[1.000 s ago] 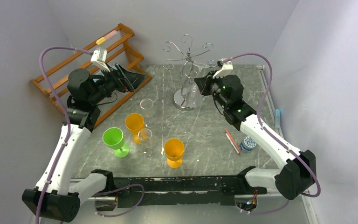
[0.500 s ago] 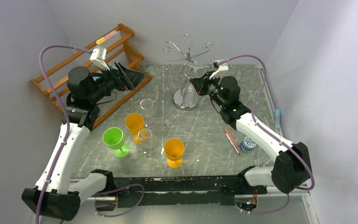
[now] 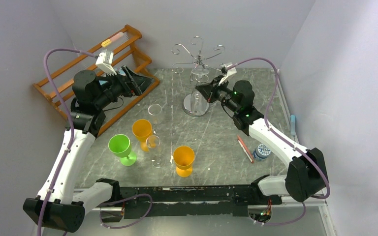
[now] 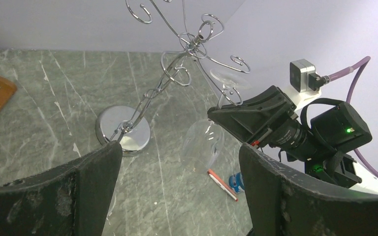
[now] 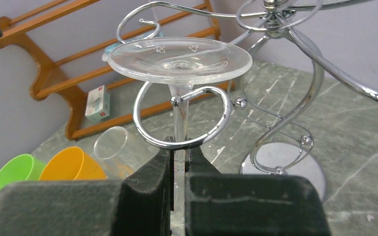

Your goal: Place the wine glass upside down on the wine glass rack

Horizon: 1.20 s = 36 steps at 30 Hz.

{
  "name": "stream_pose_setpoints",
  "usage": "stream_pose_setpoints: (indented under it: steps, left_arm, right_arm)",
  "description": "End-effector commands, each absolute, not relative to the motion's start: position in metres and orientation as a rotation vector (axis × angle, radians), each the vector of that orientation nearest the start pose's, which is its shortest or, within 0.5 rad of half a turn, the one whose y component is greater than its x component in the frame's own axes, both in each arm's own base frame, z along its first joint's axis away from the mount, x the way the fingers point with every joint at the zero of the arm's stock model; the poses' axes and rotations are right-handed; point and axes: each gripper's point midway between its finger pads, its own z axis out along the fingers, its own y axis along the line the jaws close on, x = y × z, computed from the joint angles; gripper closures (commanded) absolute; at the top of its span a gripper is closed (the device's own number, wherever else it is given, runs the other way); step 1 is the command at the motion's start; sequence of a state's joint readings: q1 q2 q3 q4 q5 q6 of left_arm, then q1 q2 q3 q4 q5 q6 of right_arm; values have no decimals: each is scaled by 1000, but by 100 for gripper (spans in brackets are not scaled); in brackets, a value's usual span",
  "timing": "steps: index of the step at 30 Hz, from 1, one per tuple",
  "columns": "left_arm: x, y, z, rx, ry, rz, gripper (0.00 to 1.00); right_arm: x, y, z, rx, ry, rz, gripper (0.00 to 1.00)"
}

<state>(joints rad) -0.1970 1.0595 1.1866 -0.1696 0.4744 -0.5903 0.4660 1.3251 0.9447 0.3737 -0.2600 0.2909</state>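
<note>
Right claw (image 5: 178, 158) was pinched narrow on the stem of the wine glass (image 5: 179, 59), which was held upside down, foot up, at the wine glass rack (image 5: 290, 160). The stem stood in the curled arm (image 5: 140, 129) and the foot sat just above that curl, apparently not resting on it. The curl's ball tip lay right in front of the stem, so I couldn't tell if the stem was fully inside the loop or just at its mouth. Left claw (image 4: 179, 162) was spread wide, holding nothing, well apart from the rack. Main risk: letting go before the foot was down on the wire, so the glass would drop, jolt, and maybe bounce out through the opening onto the tabletop (image 3: 216, 132) and break. Second risk: with the stem only at the mouth, backing the claw out could drag it out again, since the pads looked tight on it. Third risk: the rack looked thin and top-heavy on a small disc base, so any sideways push from the claw or the glass could rock or tip it. The hanging bowl could also swing into the rack's twisted stem on release. Likely needed a small lowering first, then a slow opening.
</note>
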Motion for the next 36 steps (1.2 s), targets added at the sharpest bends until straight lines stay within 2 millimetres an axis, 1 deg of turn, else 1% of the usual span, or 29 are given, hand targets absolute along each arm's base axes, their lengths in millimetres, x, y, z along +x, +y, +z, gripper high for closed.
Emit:
stream_pose_setpoints:
  steps: [1,5,12,15,22,27,31,36]
  left_arm:
    - [317,-166,395,63,1696,-974,8]
    - [313,-167,401,75,1668,-991,8]
    - [316,-165,395,64,1692,-969,8]
    - [317,-165,393,57,1695,-967,8]
    - [319,-165,392,57,1697,-970,8]
    - [320,-167,387,54,1709,-977,8]
    - [321,-167,385,51,1719,-976,9]
    - [322,-164,380,38,1736,-957,9]
  right_arm:
    - [369,260,310,-455,1503,838,100]
    - [368,262,313,-487,1487,853,100]
    - [356,262,316,-549,1432,861,100]
    - [349,258,322,-557,1382,854,100]
    - [348,246,322,-506,1374,804,100]
    - [353,239,319,-463,1381,768,100]
    - [365,233,316,-398,1415,734,100]
    - [374,230,305,-352,1462,711,100]
